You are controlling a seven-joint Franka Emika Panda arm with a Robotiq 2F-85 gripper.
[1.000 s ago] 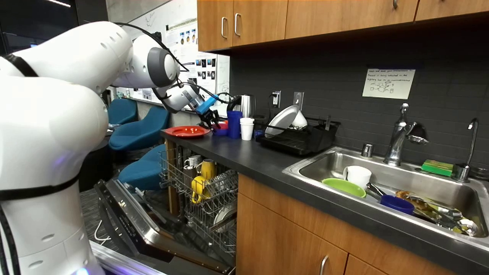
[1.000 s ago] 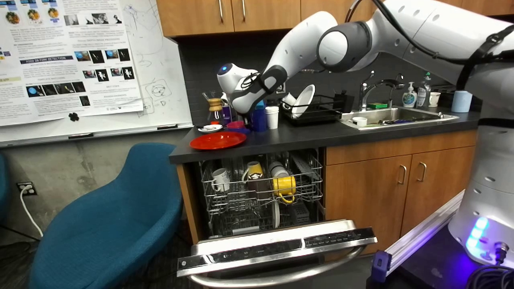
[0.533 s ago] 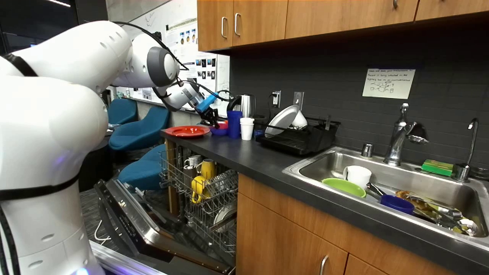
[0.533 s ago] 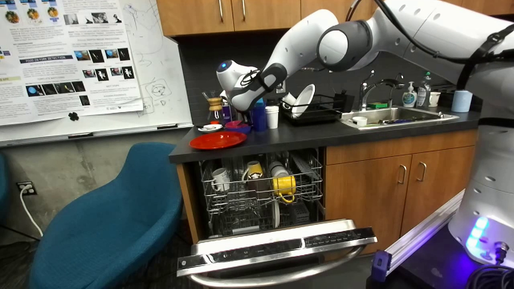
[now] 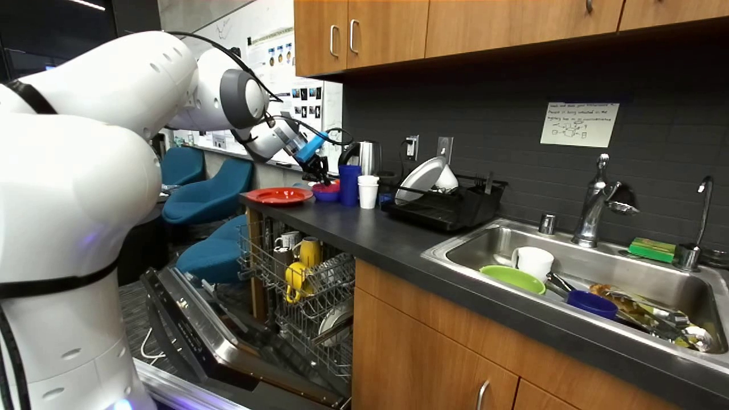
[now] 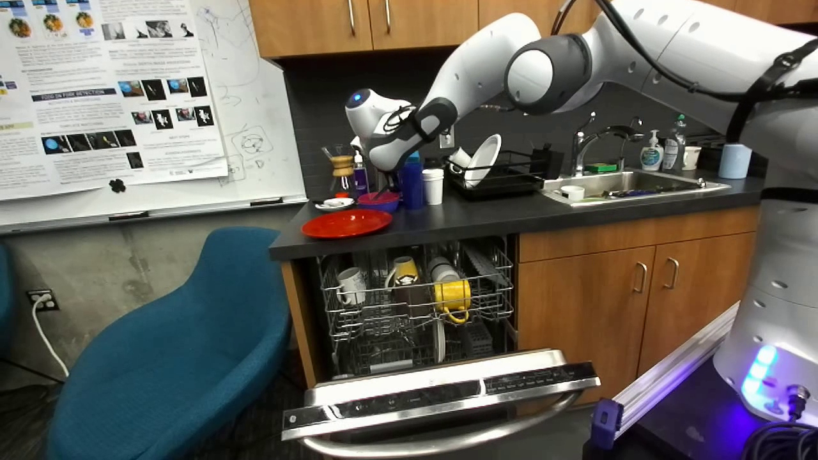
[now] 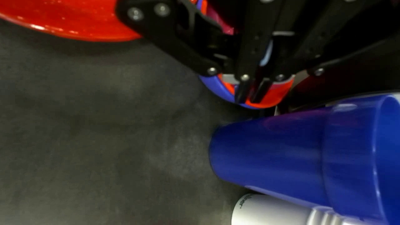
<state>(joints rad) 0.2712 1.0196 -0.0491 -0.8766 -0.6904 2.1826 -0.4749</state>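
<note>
Red-pink bowl (image 6: pixel 370 199): nested in the blue bowl (image 6: pixel 386 207) on the table (image 6: pixel 460 214); in the wrist view mostly covered, contents hard to make out.
Tool (image 7: pixel 251 93): drawn together, a thin slit between the fingertips (image 7: pixel 241 93), which overlap the bowls' rims at their 6 o'clock side in the wrist view; cannot tell whether a rim is pinched there.
Tool, from outside: small and dark in an exterior view, partly behind the arm (image 6: pixel 473 70) in an exterior view.
Red plate (image 6: pixel 347 224): 8 o'clock from the bowls; cut off at 10 o'clock in the wrist view.
Blue cup (image 7: pixel 275 150): upright, 2 o'clock from the bowls in an exterior view; mouth cut off in the wrist view.
White cups (image 7: pixel 272 212): stacked, cut off at 5 o'clock in the wrist view.
</note>
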